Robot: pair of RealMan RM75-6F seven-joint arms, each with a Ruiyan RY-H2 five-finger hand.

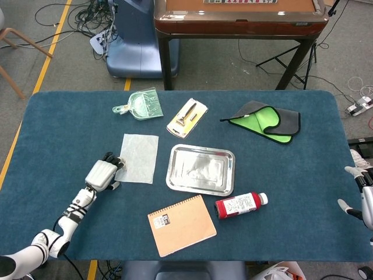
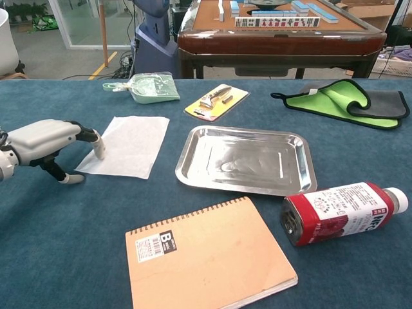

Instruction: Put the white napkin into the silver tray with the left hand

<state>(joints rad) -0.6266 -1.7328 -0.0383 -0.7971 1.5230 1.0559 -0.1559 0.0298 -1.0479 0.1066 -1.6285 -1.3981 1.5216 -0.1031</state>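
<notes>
The napkin (image 2: 127, 145) lies flat on the table (image 1: 58, 128), just left of the tray (image 2: 244, 159). The left hand (image 2: 48, 145) presses spread fingertips (image 2: 98, 147) on its near corner, holding nothing, probably to slide it trayward. The right hand (image 1: 362, 195) waits open at the table's right edge.

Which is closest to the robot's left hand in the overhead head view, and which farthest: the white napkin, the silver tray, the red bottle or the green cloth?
From the left hand:
1. White napkin, at its fingertips.
2. Silver tray, mid-table.
3. Red bottle, beyond the tray, near edge.
4. Green cloth, far right side.
</notes>
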